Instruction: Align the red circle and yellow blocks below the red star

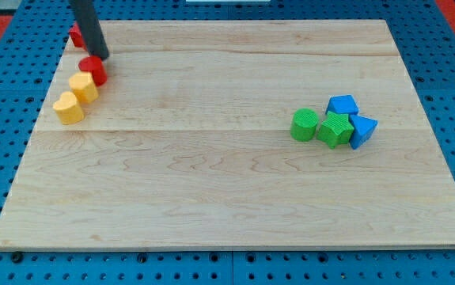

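Looking through the one camera view, my tip [100, 57] sits near the view's top left corner of the wooden board [227, 198]; it is a bare rod with no claw, so there is nothing to open or close and it holds nothing. Just below the tip, touching or nearly so, lies the red circle [93, 70]; further down-left of it run the two yellow blocks [83, 86] [68, 108], forming a slanted line. Up-left of the tip, mostly hidden behind the rod, peeks the red star [76, 35]. To do this step well, I judge short, gentle nudges best, straightening the line under the star without scattering it. Far to the tip's right sit a green cylinder [305, 125], green star [335, 129] and two blue blocks [343, 105] [362, 131], not concerned.
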